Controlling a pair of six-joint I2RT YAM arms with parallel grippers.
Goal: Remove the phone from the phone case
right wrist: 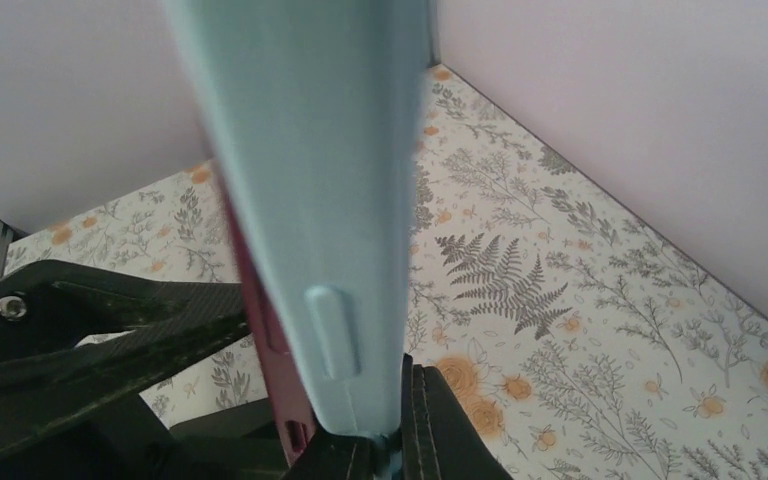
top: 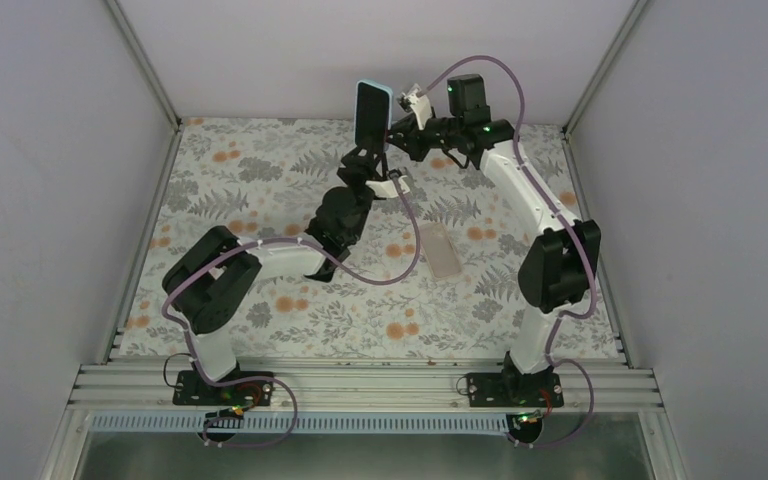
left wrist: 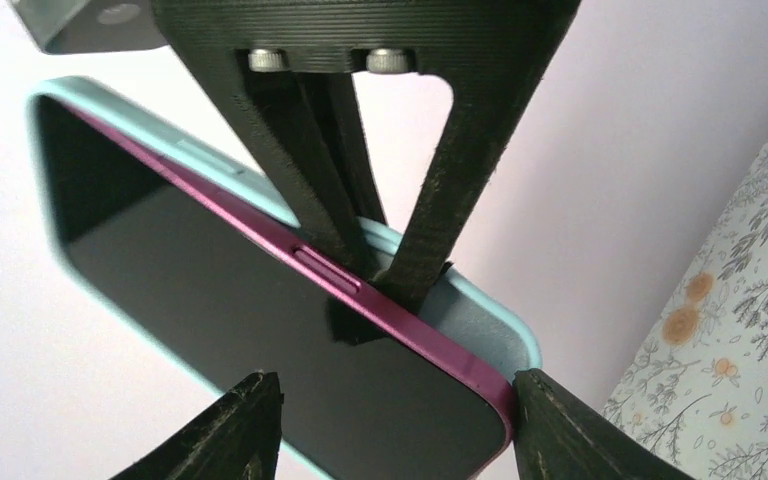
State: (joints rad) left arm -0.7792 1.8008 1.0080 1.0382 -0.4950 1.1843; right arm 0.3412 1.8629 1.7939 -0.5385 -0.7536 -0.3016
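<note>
You have the phone (top: 371,112) upright in the air at the upper middle of the top view, above the far end of the flowered desk (top: 260,170), its dark face toward the camera. It sits in the pale blue phone case (left wrist: 175,148), but not fully. In the left wrist view the phone's magenta edge stands clear of the case wall at the lower right corner, and the case's grey-blue inside shows behind it. Your right pincer (left wrist: 392,272) comes down from the top of that frame and is closed tight on the side wall of the case, about halfway along the long edge, just beside the phone's side button. The right wrist view shows the same wall running down into its fingertips at the bottom centre. Your left pincer (left wrist: 392,388) sits at the bottom of the left wrist frame at a middling width, with one of its fingers (left wrist: 250,430) at each side of the phone's lower end. Both look to be at the phone's edges, but you cannot tell whether they press on it. On the desk, right of centre in the top view and well apart from both pincers, a flat pale pinkish slab (top: 442,250) lies flat.
</note>
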